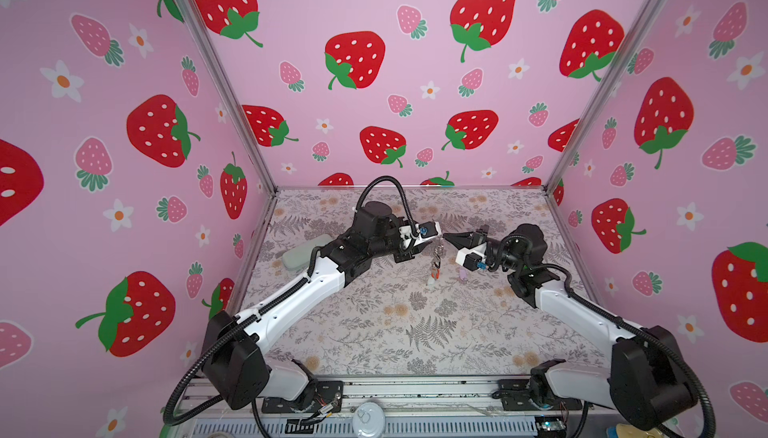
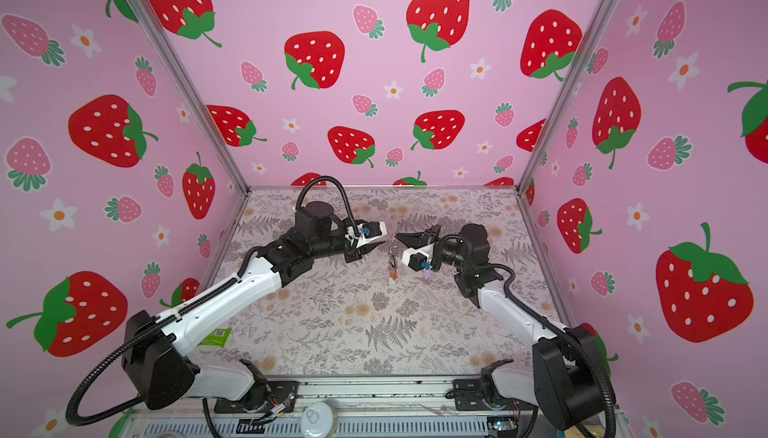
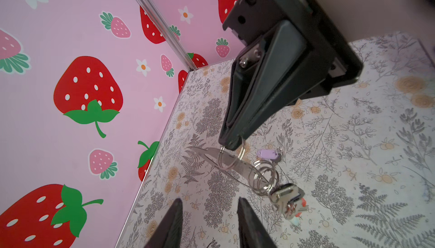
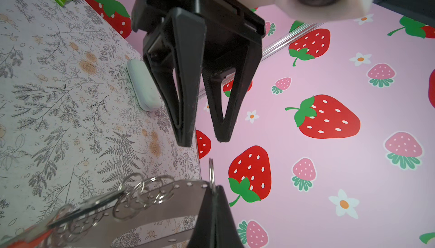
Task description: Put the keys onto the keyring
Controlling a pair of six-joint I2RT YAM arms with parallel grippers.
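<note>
1. Centrally, above the floral worktop [image 1: 374, 332], we see the two arms meet almost tip to tip in both top views. The left gripper [image 4: 204, 139] faces the right gripper [image 3: 231, 143] across a small gap.
2. We find the right gripper's jaws pressed together on the keyring [image 4: 211, 176]. They pinch its thin silvery ring at the upper edge, and everything else hangs below the tips.
3. We note that the taupe strap [image 4: 153, 202] of the keyring runs down from the pinched ring. Several further silvery rings [image 3: 264, 178] overlap one another beside it.
4. We see a cluster of keys [image 3: 288, 201] at the low end of these rings, with red and white tags showing. We cannot tell whether the lowest tag touches the worktop.
5. We observe one lilac-tagged key [image 3: 267, 153] lying flat on the worktop. It lies apart from the hanging cluster and near the right arm's wrist.
6. We find the left gripper's jaws spread, with nothing between them. Their tips stand near the pinched ring but apart from it, as the right wrist view shows.
7. We see a pale grey-green case [image 1: 297, 257] lying near the worktop's left edge, partly behind the left arm.
8. We also see a green packet [image 2: 216, 337] lying nearer the front, beside the left arm's lower link.
</note>
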